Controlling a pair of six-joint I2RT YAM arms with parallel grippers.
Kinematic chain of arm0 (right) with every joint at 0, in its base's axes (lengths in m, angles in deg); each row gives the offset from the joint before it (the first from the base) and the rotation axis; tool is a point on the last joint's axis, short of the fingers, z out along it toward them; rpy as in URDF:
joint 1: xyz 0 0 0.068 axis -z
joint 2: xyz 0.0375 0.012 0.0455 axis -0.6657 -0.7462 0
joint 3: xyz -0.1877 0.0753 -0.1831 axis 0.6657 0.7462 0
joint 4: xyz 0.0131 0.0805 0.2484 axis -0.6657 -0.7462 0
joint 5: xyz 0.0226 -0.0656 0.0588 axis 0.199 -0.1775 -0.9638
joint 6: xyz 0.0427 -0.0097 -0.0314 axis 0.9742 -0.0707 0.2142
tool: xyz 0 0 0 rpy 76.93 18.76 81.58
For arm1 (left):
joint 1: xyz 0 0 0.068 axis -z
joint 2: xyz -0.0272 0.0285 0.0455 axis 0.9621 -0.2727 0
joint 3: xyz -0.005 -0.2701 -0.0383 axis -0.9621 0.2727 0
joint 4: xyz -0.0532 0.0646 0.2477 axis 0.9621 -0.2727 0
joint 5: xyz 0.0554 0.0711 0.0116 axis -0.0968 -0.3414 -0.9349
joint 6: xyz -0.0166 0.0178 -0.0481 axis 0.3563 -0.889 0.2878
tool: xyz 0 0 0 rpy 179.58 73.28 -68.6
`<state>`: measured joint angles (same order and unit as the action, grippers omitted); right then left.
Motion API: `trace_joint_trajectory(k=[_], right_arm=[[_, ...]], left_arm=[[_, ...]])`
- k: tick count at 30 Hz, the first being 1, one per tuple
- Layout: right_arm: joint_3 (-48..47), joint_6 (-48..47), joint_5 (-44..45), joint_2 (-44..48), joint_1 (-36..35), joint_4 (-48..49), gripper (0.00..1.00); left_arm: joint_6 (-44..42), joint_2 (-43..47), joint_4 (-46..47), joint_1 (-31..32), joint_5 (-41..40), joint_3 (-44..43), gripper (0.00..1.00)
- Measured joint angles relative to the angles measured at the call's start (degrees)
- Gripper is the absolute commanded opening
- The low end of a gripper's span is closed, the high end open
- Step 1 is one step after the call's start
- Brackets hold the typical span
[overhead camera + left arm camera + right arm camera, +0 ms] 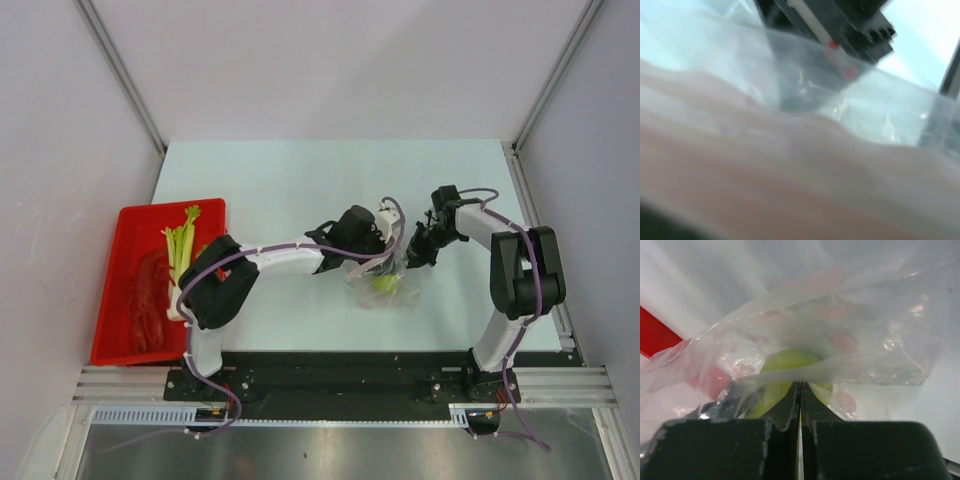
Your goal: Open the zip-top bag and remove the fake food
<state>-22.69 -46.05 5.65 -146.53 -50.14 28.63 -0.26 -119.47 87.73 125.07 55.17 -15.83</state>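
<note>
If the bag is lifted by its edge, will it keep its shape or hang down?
Probably it hangs limp: the bag is thin crinkled film, folding where the right hand pinches it. The pear inside would likely slide to the lowest point and weigh it down.

White tube links join chunky black joint housings on the left arm (pixel 215 288) and right arm (pixel 522 272). A thin purple cable (pixel 399 218) loops along each. Both bases sit at six o'clock. The right claw (pixel 800 402) is matte black and lightly scuffed.

Lab cell: white panel walls (pixel 330 60), aluminium rail (pixel 560 383)
</note>
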Motion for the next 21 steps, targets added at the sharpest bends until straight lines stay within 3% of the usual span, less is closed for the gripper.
trace_joint_trajectory(k=[1,6,9,10,13,19,21], right_arm=[[0.00,0.02,0.02,0.00,-0.26,0.07,0.00],[0.00,-0.79,-0.59,0.22,1.03,-1.57,0.10],[0.00,-2.69,0.22,1.38,3.06,-4.11,0.29],[0.00,-3.34,0.72,2.01,3.89,-4.98,0.41],[0.00,-5.84,2.78,4.44,5.84,-7.72,0.58],[0.00,-10.32,6.01,9.38,4.72,-12.74,0.77],[0.00,-11.32,6.03,10.14,3.91,-13.75,0.79]], left_arm=[[-0.17,-0.02,0.48,0.07,0.00,0.00,0.14],[-0.35,0.07,-0.04,0.15,-1.42,-0.48,0.00],[-0.68,0.15,-1.18,0.04,-2.12,-0.92,0.00],[-0.76,0.26,-1.49,-0.09,-2.23,-0.94,0.00],[-0.70,0.83,-3.61,-0.85,-2.54,-1.09,0.00],[-0.20,1.57,-15.04,-4.94,-2.69,-4.90,0.00],[0.09,1.57,-17.88,-6.03,-2.62,-6.62,0.00]])
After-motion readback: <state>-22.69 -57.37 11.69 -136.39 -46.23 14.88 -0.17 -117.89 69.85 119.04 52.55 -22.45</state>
